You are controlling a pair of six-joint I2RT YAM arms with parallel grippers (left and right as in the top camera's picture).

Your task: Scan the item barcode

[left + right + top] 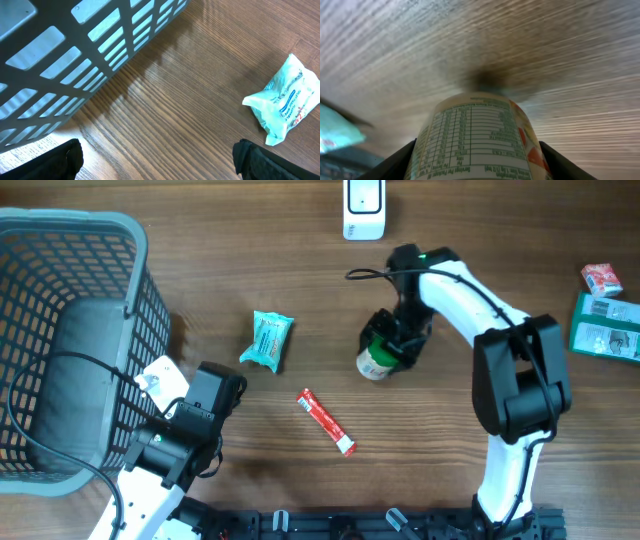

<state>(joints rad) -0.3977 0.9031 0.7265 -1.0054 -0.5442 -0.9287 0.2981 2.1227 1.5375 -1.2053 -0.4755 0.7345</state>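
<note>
Right claw [477, 157] straddles the labelled tub [376, 364]; fingers [395, 162] flank its sides.

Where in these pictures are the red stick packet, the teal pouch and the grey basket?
red stick packet [326, 422], overhead view, middle of the packet.
teal pouch [267, 340], overhead view, centre of its printed face.
grey basket [70, 222], overhead view, its far rim.
</note>
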